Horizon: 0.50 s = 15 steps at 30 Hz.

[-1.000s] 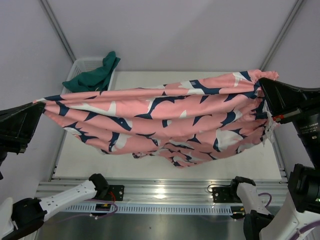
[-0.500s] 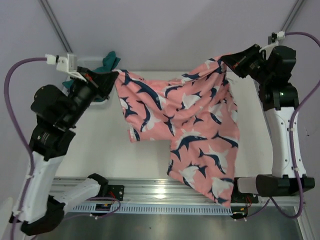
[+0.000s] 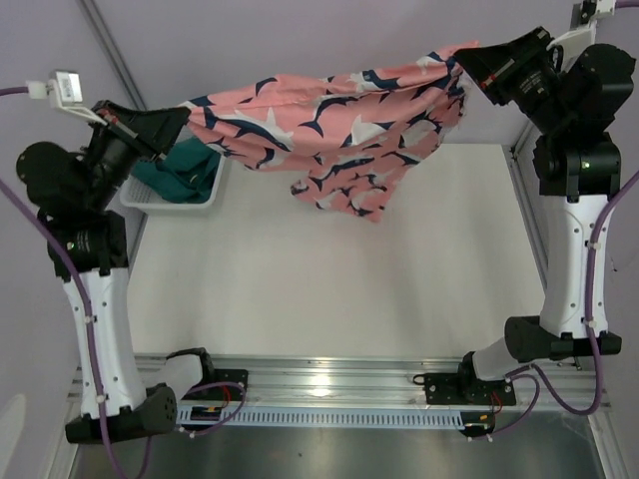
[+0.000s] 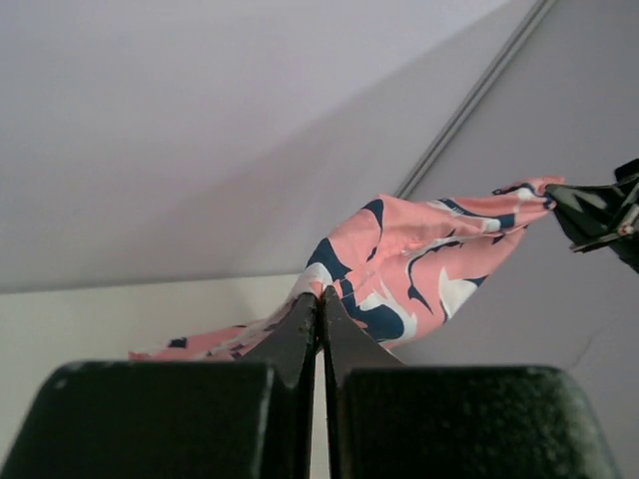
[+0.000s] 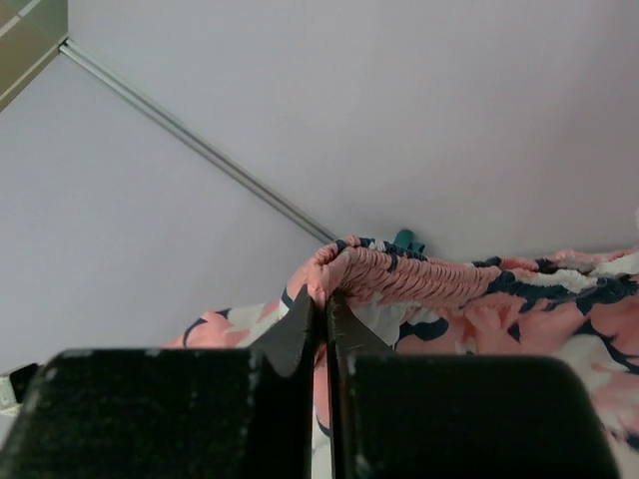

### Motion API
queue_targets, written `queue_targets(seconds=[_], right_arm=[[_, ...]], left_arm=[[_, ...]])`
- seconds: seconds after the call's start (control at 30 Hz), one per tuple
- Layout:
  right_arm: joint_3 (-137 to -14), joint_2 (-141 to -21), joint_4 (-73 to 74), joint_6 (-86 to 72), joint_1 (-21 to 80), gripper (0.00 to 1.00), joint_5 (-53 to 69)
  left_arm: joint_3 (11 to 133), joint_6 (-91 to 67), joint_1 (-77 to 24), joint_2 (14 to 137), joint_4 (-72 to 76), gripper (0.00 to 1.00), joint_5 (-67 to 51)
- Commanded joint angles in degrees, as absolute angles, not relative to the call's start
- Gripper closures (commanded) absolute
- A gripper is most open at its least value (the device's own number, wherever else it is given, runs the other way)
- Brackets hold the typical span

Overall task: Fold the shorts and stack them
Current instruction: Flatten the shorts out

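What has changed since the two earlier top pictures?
The pink shorts, which hung down toward the near edge half a second ago, are now stretched across the far side between the left gripper and right gripper. Both stayed shut on them. The teal shorts stayed in the basket.

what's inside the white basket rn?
The basket holds green shorts, bunched up. The left claw and the pink shorts it grips hang over the far end, hiding anything there.
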State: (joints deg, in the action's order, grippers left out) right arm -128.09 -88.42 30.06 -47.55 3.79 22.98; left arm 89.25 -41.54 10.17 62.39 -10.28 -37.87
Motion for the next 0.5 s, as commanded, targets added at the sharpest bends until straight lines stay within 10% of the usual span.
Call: queue_targets(seconds=[0.0,0.47], right_arm=[[-125.5,-83.1,30.0,-46.9,3.8,1.0,24.3],[-114.4,-61.0,37.9,-50.1,5.6,1.0,24.4]], left_arm=[[93.5,-44.5,12.3,54.4,-4.8,1.0,-43.2],[106.5,-41.5,12.5,43.0,-20.9,1.0,-41.5]])
